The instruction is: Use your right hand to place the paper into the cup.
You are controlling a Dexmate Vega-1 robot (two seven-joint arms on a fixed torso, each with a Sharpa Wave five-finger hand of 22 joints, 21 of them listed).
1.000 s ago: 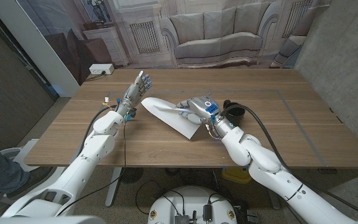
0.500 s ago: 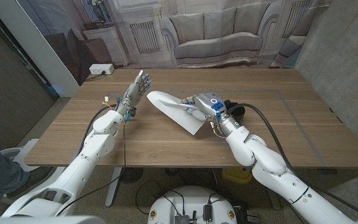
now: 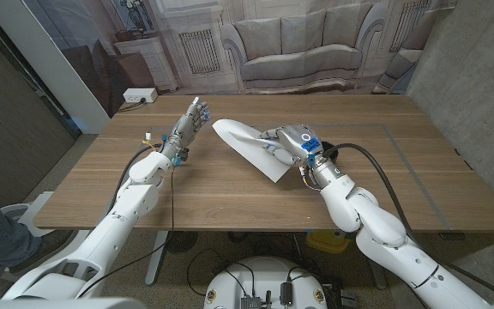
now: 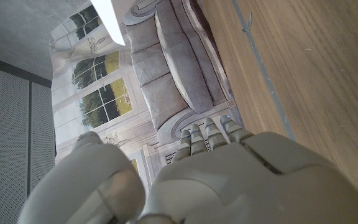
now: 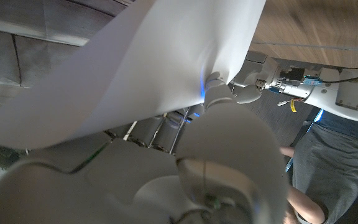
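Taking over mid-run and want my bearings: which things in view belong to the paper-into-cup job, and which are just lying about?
Part of the job:
- paper, held up off the table
- right hand, gripping the paper
- cup, black, mostly hidden behind the right hand

Just there:
- left hand, raised and holding nothing
- white power strip at the table's far left
- table

No text, label, brand, number or sign can be read in any of the views. The paper (image 3: 249, 146) shows a blank white face, and the worktop (image 3: 230, 193) carries only wood grain and grey tape lines.
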